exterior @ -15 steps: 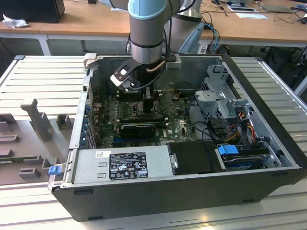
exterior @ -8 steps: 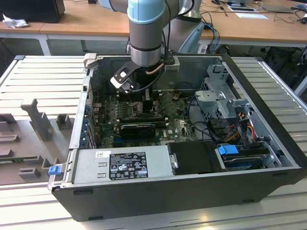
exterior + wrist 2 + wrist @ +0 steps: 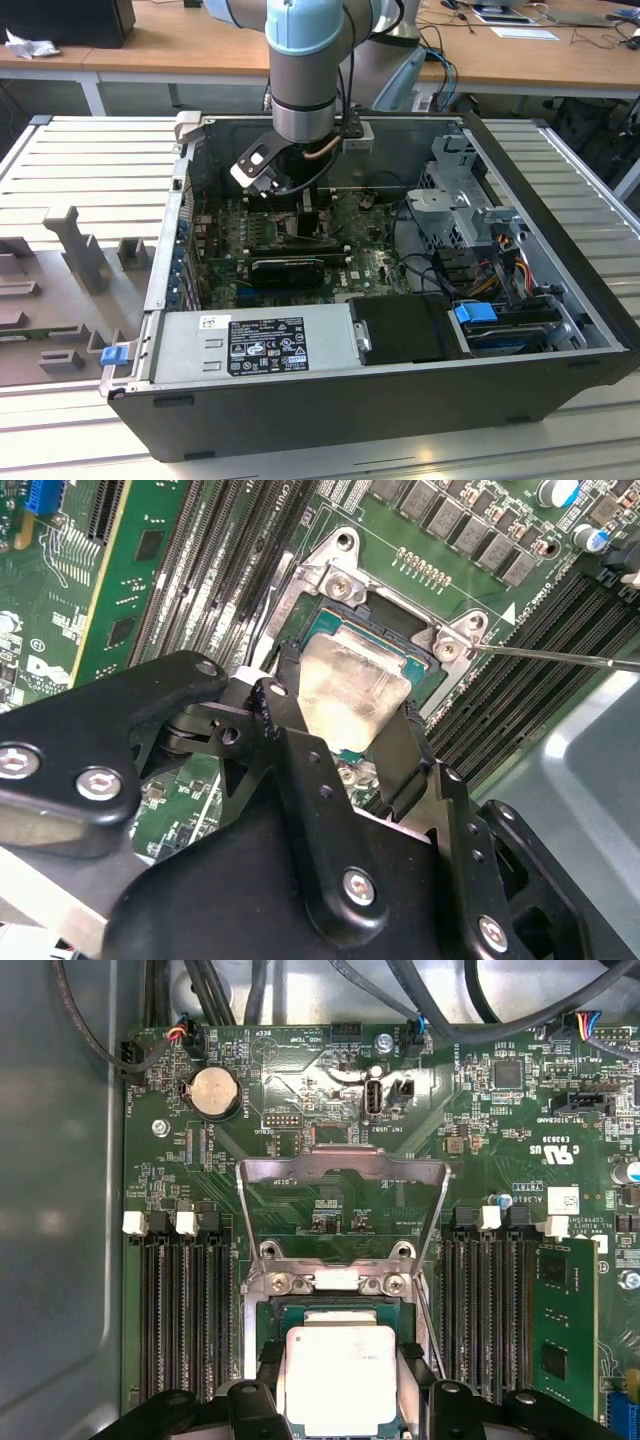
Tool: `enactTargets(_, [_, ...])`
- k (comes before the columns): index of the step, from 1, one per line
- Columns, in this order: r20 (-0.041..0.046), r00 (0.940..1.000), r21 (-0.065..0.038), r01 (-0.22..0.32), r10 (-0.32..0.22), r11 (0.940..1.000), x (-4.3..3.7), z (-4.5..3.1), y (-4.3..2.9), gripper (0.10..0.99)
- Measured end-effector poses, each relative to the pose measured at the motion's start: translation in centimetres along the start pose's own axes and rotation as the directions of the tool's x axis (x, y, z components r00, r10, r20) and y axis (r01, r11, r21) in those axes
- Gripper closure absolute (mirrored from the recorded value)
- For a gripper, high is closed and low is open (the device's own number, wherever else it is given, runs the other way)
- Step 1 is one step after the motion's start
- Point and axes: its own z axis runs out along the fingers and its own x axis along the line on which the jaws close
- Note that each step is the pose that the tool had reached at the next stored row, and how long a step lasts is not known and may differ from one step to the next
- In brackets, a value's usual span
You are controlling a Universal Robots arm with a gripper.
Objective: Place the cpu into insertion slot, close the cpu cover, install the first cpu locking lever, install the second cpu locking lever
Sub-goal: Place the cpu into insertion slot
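Pincer (image 3: 348, 698) clamped on the cpu (image 3: 352, 680) at the insertion slot (image 3: 320, 605) — cpu cover (image 3: 343, 1165) open in the first wrist view

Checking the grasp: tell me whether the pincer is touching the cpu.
Touching. In the second wrist view the pincer sets its two black fingers against opposite edges of the cpu, with no gap at either side.
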Motion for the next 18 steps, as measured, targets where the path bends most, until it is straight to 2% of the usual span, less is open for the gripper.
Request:
enactTargets(4, [-0.0002,1.0,0.0,0.0,0.0,1.0,0.0,0.0,0.0,0.541])
enactTargets(5, [-0.0011,1.0,0.0,0.0,0.0,1.0,0.0,0.0,0.0,0.478])
enactTargets(7, [-0.0079,1.0,0.0,0.0,0.0,1.0,0.06,0.02,0.01,0.478])
enactTargets(13, [-0.0111,0.9999,0.0,0.0,0.0,1.0,0.15,0.03,0.01,0.478])
enactTargets(18, [-0.0113,0.9999,0.0,-0.001,0.001,1.0,0.18,-1.13,0.06,0.478])
